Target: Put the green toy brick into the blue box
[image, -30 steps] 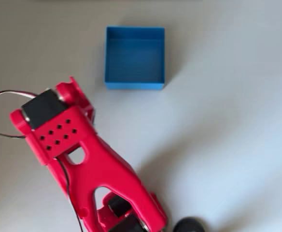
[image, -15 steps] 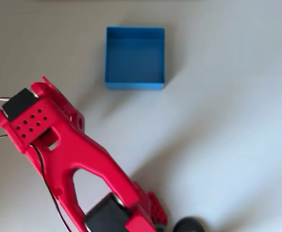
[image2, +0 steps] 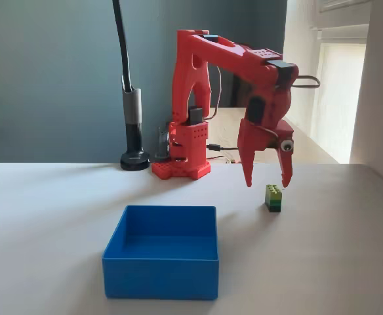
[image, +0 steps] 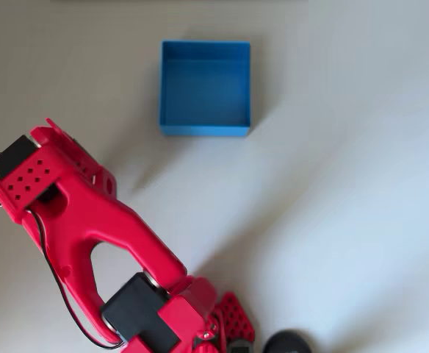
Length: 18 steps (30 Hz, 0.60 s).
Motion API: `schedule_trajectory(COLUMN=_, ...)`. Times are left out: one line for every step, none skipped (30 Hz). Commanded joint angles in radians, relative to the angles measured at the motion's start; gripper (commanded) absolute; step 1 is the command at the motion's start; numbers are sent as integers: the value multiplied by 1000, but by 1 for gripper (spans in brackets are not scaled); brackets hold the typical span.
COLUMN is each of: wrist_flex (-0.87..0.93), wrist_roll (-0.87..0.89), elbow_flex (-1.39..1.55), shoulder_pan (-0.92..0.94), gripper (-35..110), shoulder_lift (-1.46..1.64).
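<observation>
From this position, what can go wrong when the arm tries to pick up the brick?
The open gripper hangs just above the small green toy brick; if it descends off-centre, a fingertip could knock the brick over or push it away. After a grasp, the blue box has low walls, so a release from high up might let the brick bounce out.

the arm [image2: 208, 65] looks like matt red printed plastic, with black blocks set into it. the blue box [image2: 162, 259] is smooth, thin-walled matt plastic. the green toy brick [image2: 273, 197] is studded plastic. the table [image2: 47, 210] is pale, smooth and matt.
</observation>
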Motion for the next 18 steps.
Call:
schedule_trajectory(wrist_flex=-9, wrist_roll=-5, elbow_flex=-46, shoulder_pan=-11, gripper=30, shoulder_lift=-2)
schedule_trajectory(wrist_flex=-17, wrist_roll=-5, elbow_flex=-46, shoulder_pan=-9, gripper=29, shoulder_lift=-9)
schedule_trajectory(wrist_flex=-25, wrist_roll=-3, elbow_flex=-44, shoulder_pan=-9, gripper=29, shoulder_lift=-17)
schedule_trajectory(wrist_flex=-35, wrist_roll=-2, elbow_flex=-44, shoulder_pan=-9, gripper=29, shoulder_lift=-21)
schedule_trajectory(wrist_flex=-46, wrist_roll=0, elbow_flex=-44, shoulder_pan=-9, gripper=28, shoulder_lift=-28)
schedule_trajectory(wrist_flex=-57, wrist_roll=0, elbow_flex=-43, shoulder_pan=-9, gripper=28, shoulder_lift=-31)
schedule_trajectory(wrist_flex=-66, wrist_roll=0, elbow_flex=-40, shoulder_pan=-11, gripper=27, shoulder_lift=-34)
schedule_trajectory(wrist_flex=-77, wrist_roll=0, elbow_flex=-35, shoulder_pan=-12, gripper=25, shoulder_lift=-34)
schedule_trajectory(wrist_flex=-87, wrist_roll=0, elbow_flex=-29, shoulder_pan=-14, gripper=24, shoulder_lift=-34)
schedule_trajectory(wrist_flex=-100, wrist_roll=0, elbow_flex=-21, shoulder_pan=-15, gripper=23, shoulder_lift=-34)
schedule_trajectory(wrist_flex=-114, wrist_roll=0, elbow_flex=-12, shoulder_pan=-18, gripper=21, shoulder_lift=-34)
schedule_trajectory(wrist_flex=-124, wrist_roll=0, elbow_flex=-5, shoulder_pan=-20, gripper=19, shoulder_lift=-34)
schedule_trajectory(wrist_flex=-135, wrist_roll=0, elbow_flex=5, shoulder_pan=-21, gripper=17, shoulder_lift=-34)
schedule_trajectory(wrist_flex=-146, wrist_roll=0, elbow_flex=14, shoulder_pan=-23, gripper=15, shoulder_lift=-34)
schedule_trajectory(wrist_flex=-158, wrist_roll=5, elbow_flex=25, shoulder_pan=-25, gripper=13, shoulder_lift=-34)
schedule_trajectory(wrist_flex=-170, wrist_roll=11, elbow_flex=34, shoulder_pan=-25, gripper=11, shoulder_lift=-34)
schedule_trajectory(wrist_flex=-183, wrist_roll=23, elbow_flex=41, shoulder_pan=-26, gripper=10, shoulder_lift=-34)
schedule_trajectory(wrist_flex=-189, wrist_roll=28, elbow_flex=46, shoulder_pan=-28, gripper=9, shoulder_lift=-34)
